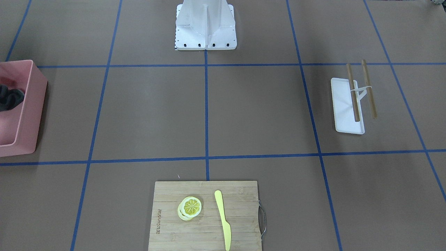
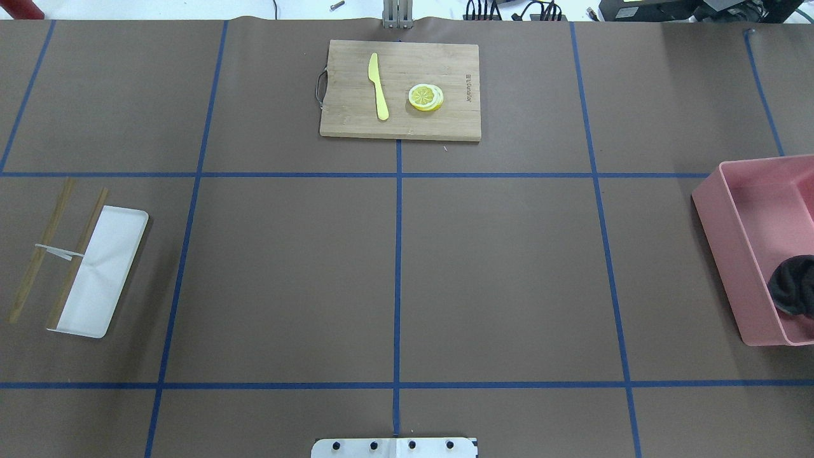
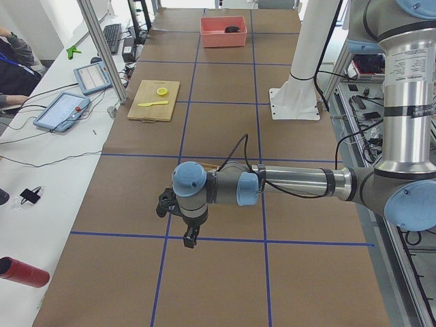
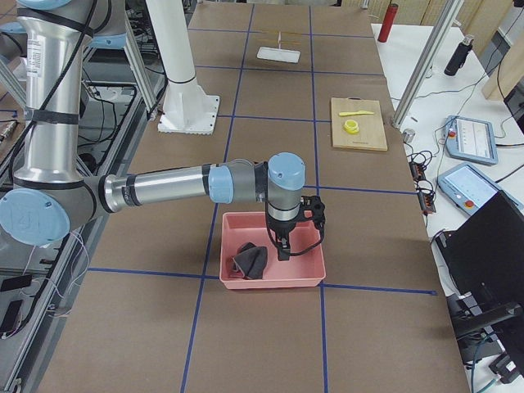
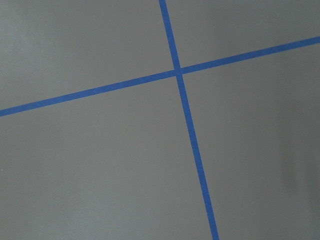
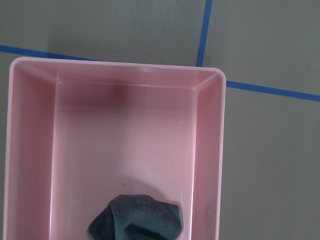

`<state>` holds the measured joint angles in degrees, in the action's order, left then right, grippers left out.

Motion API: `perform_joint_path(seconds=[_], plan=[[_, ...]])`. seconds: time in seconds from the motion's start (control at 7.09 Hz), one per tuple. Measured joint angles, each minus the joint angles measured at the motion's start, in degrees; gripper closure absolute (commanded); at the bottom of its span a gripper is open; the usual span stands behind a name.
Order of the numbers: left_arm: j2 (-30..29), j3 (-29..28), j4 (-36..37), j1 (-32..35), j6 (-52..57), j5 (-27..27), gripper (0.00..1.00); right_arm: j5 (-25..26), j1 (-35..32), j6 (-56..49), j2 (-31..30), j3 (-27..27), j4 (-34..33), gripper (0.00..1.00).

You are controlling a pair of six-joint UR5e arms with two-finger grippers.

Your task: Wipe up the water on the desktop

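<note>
The brown desktop (image 2: 496,273) with blue tape lines shows no water that I can make out. A dark grey cloth (image 6: 137,217) lies crumpled in a pink bin (image 6: 215,150) at the robot's right end of the table; it also shows in the overhead view (image 2: 792,283). My right gripper (image 4: 282,250) hangs over the bin, above the cloth; I cannot tell whether it is open or shut. My left gripper (image 3: 189,238) hovers over bare desktop near a tape crossing (image 5: 178,72); I cannot tell its state either. Neither gripper shows in its wrist view.
A bamboo cutting board (image 2: 343,121) with a yellow knife (image 2: 379,86) and lemon slices (image 2: 425,97) lies at the far middle. A white tray (image 2: 105,273) with two wooden sticks (image 2: 38,261) lies at the robot's left. The robot's base plate (image 1: 205,35) stands at the near edge.
</note>
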<state>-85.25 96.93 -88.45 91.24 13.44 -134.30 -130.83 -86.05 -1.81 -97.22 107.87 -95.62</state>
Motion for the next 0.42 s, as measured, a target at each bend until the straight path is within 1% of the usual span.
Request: perform_joint_path(seconds=[0.42], plan=[[0.0, 0.01, 0.01, 0.03, 0.07, 0.0, 0.01, -0.03, 0.0, -0.21, -0.02, 0.57, 0.02, 0.0]])
